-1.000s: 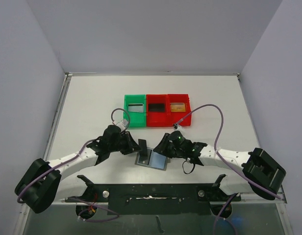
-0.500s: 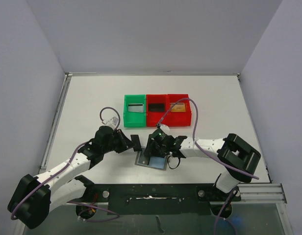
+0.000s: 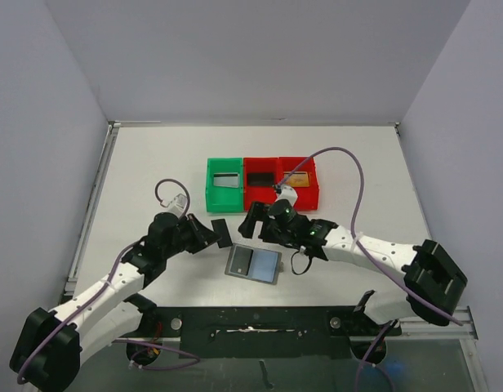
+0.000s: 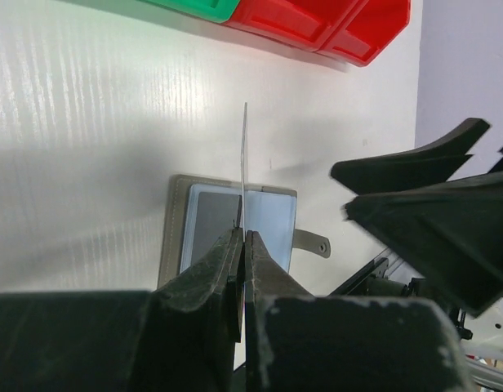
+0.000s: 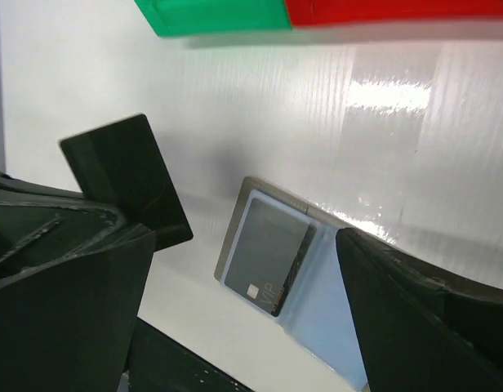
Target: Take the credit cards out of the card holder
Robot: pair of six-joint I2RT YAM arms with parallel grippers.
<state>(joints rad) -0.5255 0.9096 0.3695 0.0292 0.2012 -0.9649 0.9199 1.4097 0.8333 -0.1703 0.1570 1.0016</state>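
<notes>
The card holder (image 3: pixel 266 266) lies open and flat on the white table, with its tab (image 4: pixel 313 242) pointing right in the left wrist view. A silvery-grey credit card (image 5: pixel 264 249) sits in its left pocket, and a dark edge shows along that card's side. My left gripper (image 3: pixel 207 234) is shut on a black credit card (image 3: pixel 222 233) and holds it tilted, broad face up, above the table, just left of the holder. That black card (image 5: pixel 125 175) is clear of the pockets. My right gripper (image 3: pixel 253 226) hovers wide open over the holder's far side, touching nothing.
A green bin (image 3: pixel 224 184) and two red bins (image 3: pixel 280 183) stand in a row behind the holder, each with a flat item inside. White walls close the table at the back and both sides. The arm bases and a black rail line the near edge.
My right gripper has opened wide and lifted off the card holder toward the bins. My left gripper has carried the black card left and away from the holder.
</notes>
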